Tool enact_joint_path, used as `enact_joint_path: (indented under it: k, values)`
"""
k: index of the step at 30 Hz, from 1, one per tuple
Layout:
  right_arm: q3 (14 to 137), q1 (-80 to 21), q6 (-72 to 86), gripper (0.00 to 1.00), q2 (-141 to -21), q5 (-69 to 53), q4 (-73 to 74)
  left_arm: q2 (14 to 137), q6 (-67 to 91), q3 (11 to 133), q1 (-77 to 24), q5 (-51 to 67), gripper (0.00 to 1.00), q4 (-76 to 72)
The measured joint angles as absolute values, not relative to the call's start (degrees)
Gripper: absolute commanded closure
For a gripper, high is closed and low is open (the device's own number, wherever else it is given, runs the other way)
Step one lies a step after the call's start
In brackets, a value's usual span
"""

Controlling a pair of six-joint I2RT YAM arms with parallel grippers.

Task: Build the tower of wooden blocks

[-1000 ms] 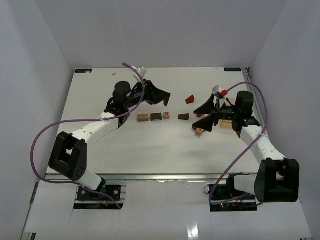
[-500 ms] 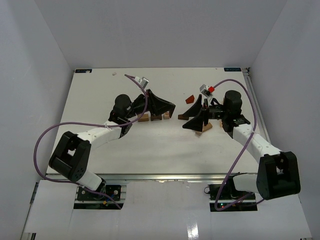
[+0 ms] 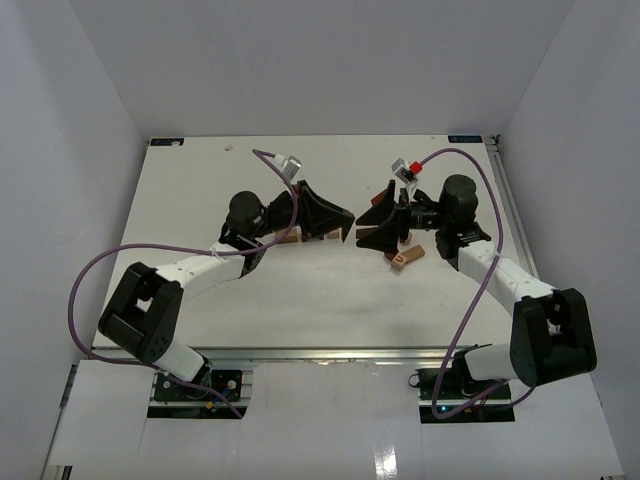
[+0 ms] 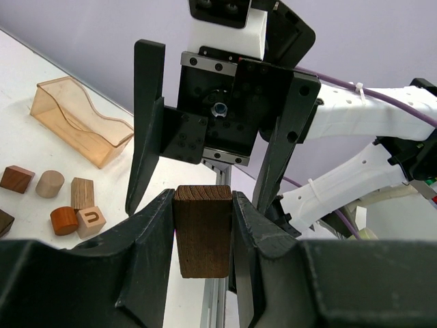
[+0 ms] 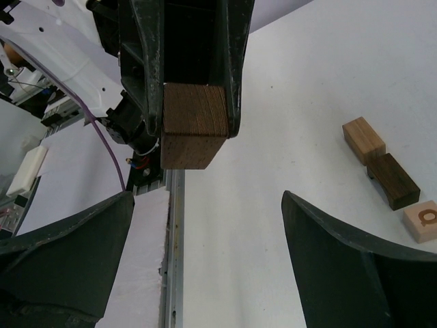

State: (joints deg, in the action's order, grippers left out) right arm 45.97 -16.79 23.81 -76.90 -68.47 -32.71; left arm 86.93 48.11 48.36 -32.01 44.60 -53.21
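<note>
- Bright, even light from above; shadows on my white table [image 3: 330, 300] are soft and faint.
- In my wrist views the near fingers [image 5: 68, 260] blur; the dark block [image 5: 194, 126] looks sharp.

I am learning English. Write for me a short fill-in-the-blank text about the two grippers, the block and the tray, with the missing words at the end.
1. The left gripper is shut on a ___ brown block.
2. The right gripper is ___ and holds nothing.
3. The clear tray is ___, with no blocks inside.
Missing words: dark; open; empty.
</note>
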Motion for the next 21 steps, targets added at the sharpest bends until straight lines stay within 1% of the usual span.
enact_joint_path:
  k: [1,3,5,7,10,12,17,21]
  values:
    - [46.1,-16.8,23.8,0.11,-77.0,-68.7,-33.0,86.9,48.1,48.4,-32.0,44.9,0.98,-53.2]
    - [46.1,-16.9,22.9,0.12,-77.0,-69.4,-33.1,86.9,47.8,48.4,-32.0,45.8,0.99,-53.0]
    - [47.0,-16.9,17.7,0.12,-76.9,-70.7,-28.9,86.8,46.4,48.3,-32.0,47.3,0.99,-51.5]
    - [49.1,-16.9,9.8,0.11,-76.3,-70.8,-21.7,86.2,42.9,48.3,-32.0,48.8,0.99,-47.9]
    - [52.2,-16.8,-4.9,0.09,-73.0,-68.5,-7.7,83.2,34.1,48.3,-32.0,50.1,0.98,-34.5]
    - [52.5,-16.5,-12.2,0.09,-69.5,-66.8,-1.6,81.1,27.4,48.4,-32.0,49.9,0.99,-25.2]
    - [49.3,-14.9,-25.6,0.09,-61.3,-64.4,5.5,79.6,9.8,50.8,-32.1,44.8,1.0,-2.5]
    - [47.2,-13.4,-30.5,0.09,-61.0,-62.8,8.0,80.5,0.1,50.7,-32.8,39.8,1.0,6.8]
